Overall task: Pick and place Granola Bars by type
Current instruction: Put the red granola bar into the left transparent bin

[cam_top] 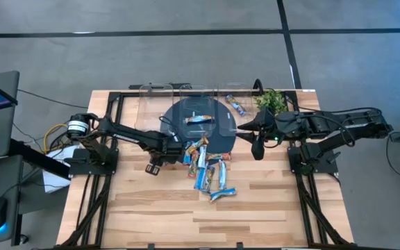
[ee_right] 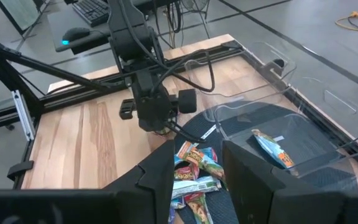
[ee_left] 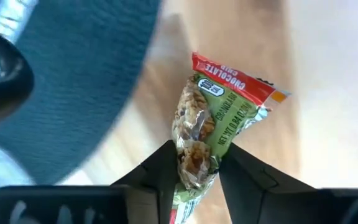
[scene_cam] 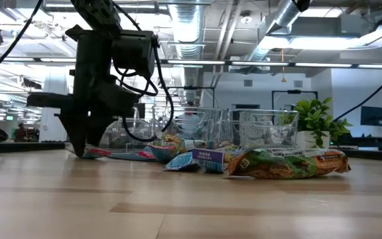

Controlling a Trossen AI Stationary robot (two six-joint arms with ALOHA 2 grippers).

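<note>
One green granola bar (ee_left: 213,118) is sitting pinched between your left pincer (ee_left: 194,165) fingers at the pile's (cam_top: 207,170) left edge on the table (cam_top: 144,208); you are grasping, so lifting comes next. Your right pincer (ee_right: 194,163), part-open and empty, is held high to the right of the pile.

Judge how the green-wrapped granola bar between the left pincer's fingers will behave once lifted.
The green-wrapped granola bar probably lifts stiffly: it juts straight from the left pincer. Its glossy wrapper may slip. The crimped end looks floppy.
</note>
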